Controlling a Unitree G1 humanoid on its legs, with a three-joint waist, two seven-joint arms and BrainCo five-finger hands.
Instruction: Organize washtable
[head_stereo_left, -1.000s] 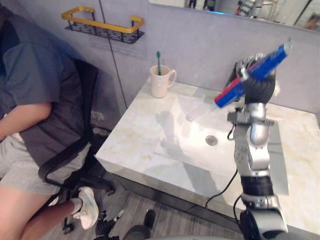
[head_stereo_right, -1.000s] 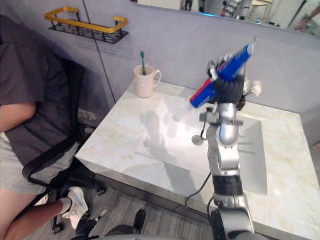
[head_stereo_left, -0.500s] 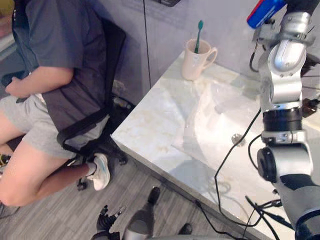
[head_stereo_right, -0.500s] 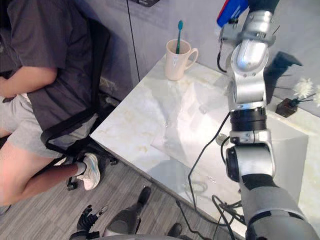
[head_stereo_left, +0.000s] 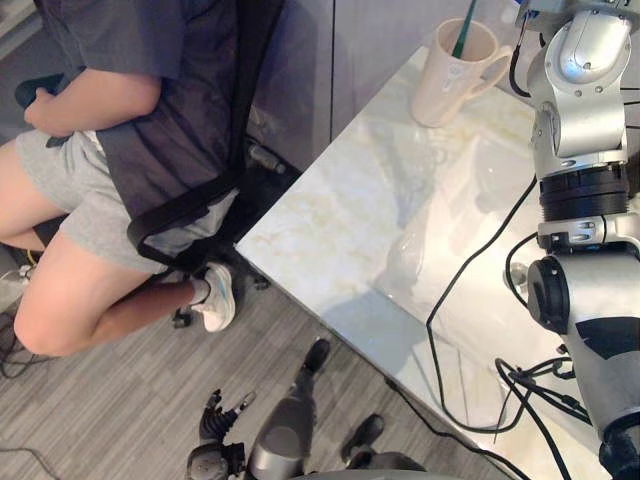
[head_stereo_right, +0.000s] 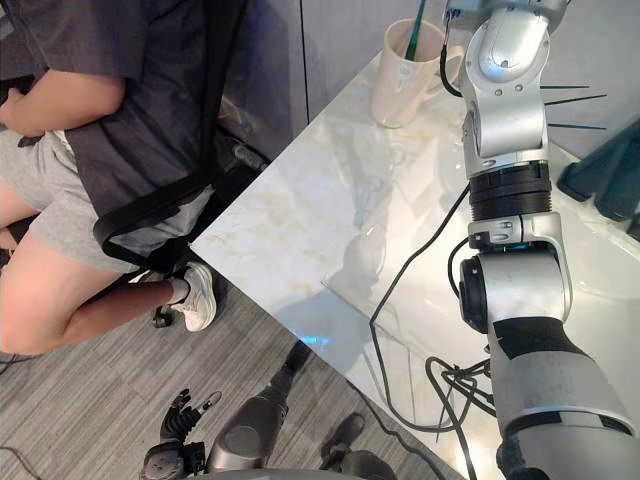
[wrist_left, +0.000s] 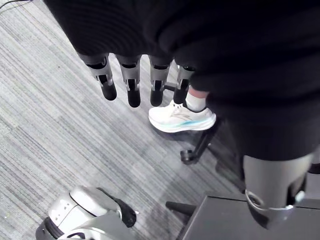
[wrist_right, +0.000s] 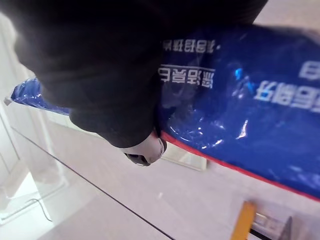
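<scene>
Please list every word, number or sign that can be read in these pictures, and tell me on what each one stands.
On the blue tube held in the right hand: white print in several lines, too blurred to read.
On the mug: no print visible.
On the white shoe: no print visible.

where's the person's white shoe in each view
left eye view: white shoe on the floor, lower left, by a black chair wheel
right eye view: shoe lower left, same wheel beside it
left wrist view: shoe at centre, past the fingertips of the left hand
right wrist view: right hand holding the toothpaste tube
shared landmark: that chair wheel
</scene>
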